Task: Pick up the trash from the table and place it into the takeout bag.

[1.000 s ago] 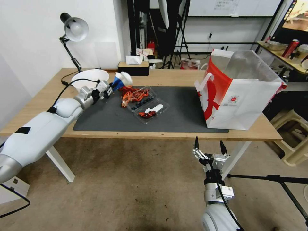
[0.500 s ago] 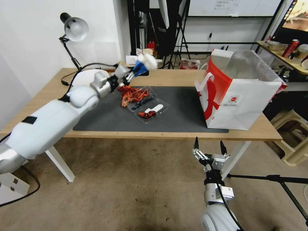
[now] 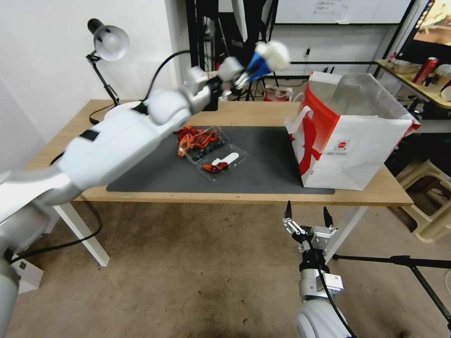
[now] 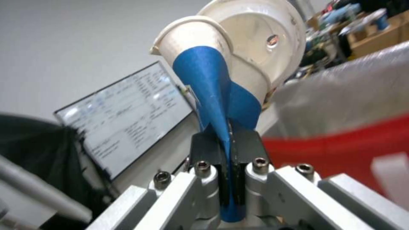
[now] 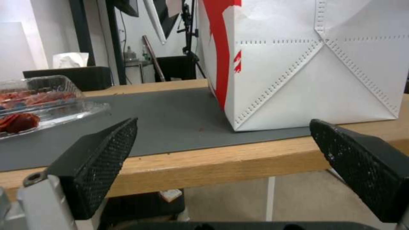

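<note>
My left gripper (image 3: 244,76) is shut on a crushed blue-and-white paper cup (image 3: 268,57), high above the table's far side and just left of the takeout bag (image 3: 350,134). In the left wrist view the flattened blue cup wall (image 4: 221,105) is pinched between the jaws, and a second white cup (image 4: 264,41) is nested against it. The white-and-red bag stands open at the right end of the dark mat (image 3: 263,169), its foil lining showing. A clear plastic tray with red scraps (image 3: 206,148) lies mid-mat. My right gripper (image 3: 306,217) hangs open below the table's front edge.
A desk lamp (image 3: 105,44) stands at the far left corner of the table (image 3: 366,195), with a black tissue box behind my left arm. A beige stool (image 3: 430,206) and a tripod leg (image 3: 399,260) are on the floor at the right.
My left arm has swung up and to the right with the paper cup, from over the mat's left end to near the bag's top. The right arm has stayed still.
</note>
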You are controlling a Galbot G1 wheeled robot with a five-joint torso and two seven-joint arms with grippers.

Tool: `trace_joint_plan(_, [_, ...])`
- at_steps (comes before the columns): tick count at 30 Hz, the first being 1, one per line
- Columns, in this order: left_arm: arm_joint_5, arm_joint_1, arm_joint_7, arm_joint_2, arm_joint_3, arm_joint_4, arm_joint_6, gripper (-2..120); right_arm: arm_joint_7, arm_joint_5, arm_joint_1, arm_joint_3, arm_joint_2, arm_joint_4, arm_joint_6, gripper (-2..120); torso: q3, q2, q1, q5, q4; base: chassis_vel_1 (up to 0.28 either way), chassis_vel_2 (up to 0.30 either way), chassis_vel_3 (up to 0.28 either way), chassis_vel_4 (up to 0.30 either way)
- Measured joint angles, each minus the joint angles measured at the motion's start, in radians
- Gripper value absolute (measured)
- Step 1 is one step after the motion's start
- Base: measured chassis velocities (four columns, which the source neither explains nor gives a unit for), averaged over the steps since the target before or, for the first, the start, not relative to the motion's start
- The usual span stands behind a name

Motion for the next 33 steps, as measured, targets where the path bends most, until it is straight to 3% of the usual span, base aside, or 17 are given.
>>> trace_joint_plan(6, [-0.018,-0.065,-0.011,-0.129,0.067,0.046,0.005,0,0.0,-0.006,0.006,-0.002,0.009,-0.007,0.001,100,0.0,0.0,0.0,-0.0001,-0.0002,0.0,0.0,0.0,0.0])
trace_joint_plan(20, [-0.015,-0.09,-0.009,-0.297,0.112,0.187,-0.013,0,0.001,-0.006,0.006,0.003,0.017,-0.008,0.002,100,0.0,0.0,0.0,-0.0002,-0.0002,0.0,0.0,0.0,0.0])
trace_joint_plan(31, [-0.01,-0.069,-0.029,-0.349,0.142,0.216,-0.016,0,0.001,-0.007,0.011,0.001,0.02,-0.009,0.002,100,0.0,0.0,0.0,-0.0003,-0.0001,0.0,0.0,0.0,0.0])
trace_joint_plan(33, [-0.01,-0.063,-0.039,-0.349,0.15,0.217,-0.016,5,0.001,-0.007,0.01,0.0,0.021,-0.007,0.002,100,0.0,0.0,0.0,-0.0003,0.0,0.0,0.0,0.0,0.0])
